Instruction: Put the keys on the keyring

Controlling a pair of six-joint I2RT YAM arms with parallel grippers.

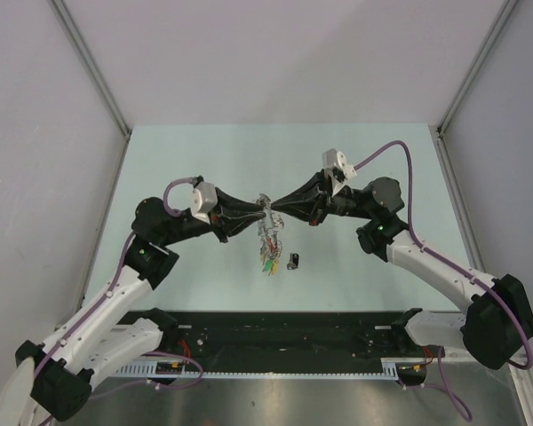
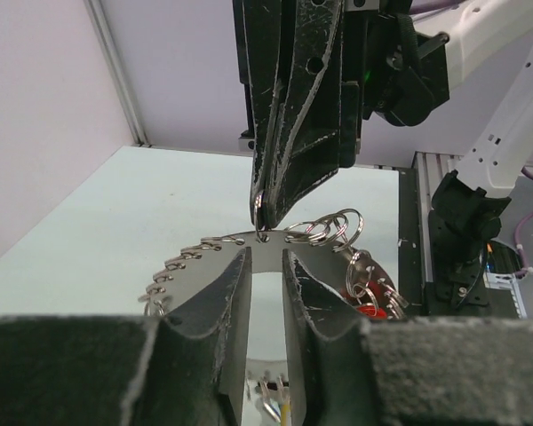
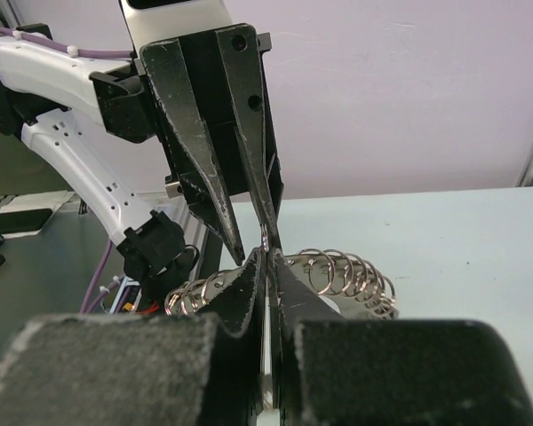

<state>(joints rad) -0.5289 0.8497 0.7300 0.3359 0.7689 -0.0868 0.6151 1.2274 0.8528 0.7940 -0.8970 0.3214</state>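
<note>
Above mid-table the keyring [image 2: 218, 241] is held raised, pinched by the right gripper [image 2: 263, 218], jaws closed on its rim. Left gripper [image 2: 266, 257] jaws stand slightly apart opposite; no grip confirmed. Light, stiff, slippery wire is judged; bare rim between hanging keys [image 1: 268, 250] is best gripped.

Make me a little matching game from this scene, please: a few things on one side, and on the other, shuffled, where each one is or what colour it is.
Things
1. keyring
2. dark key
3. coloured keys
4. cable

Descriptions
A. purple
B. hanging under the keyring
C. lying by itself on the table
D. held up in the air, off the table

Pairs: 1-D, 2-C, 3-B, 4-A
</note>
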